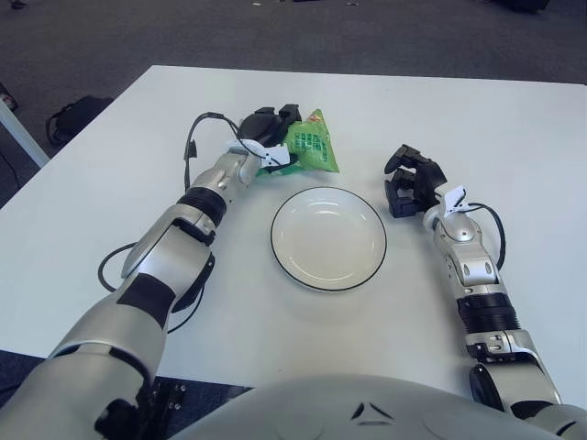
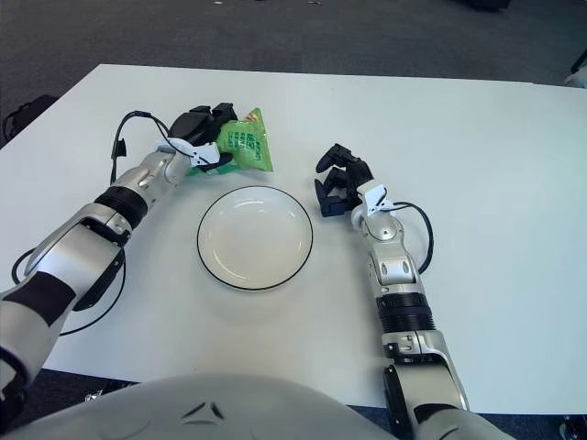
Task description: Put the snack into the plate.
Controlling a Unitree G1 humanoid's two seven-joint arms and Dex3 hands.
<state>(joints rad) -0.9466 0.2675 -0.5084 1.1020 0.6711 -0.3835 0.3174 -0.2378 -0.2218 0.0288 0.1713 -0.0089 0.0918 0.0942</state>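
A green snack bag (image 1: 312, 144) lies on the white table just behind the plate's far left rim. My left hand (image 1: 271, 128) is curled around the bag's left end and grips it. The white plate (image 1: 328, 237) with a dark rim sits empty in the middle of the table. My right hand (image 1: 410, 181) shows to the right of the plate, fingers relaxed and holding nothing. The same scene shows in the right eye view, with the bag (image 2: 246, 142), the plate (image 2: 255, 236) and the right hand (image 2: 339, 183).
A black cable (image 1: 190, 151) runs along my left forearm and loops on the table (image 1: 514, 137) at the left. Dark carpet lies beyond the table's far edge. A dark bag (image 1: 73, 117) sits on the floor at the left.
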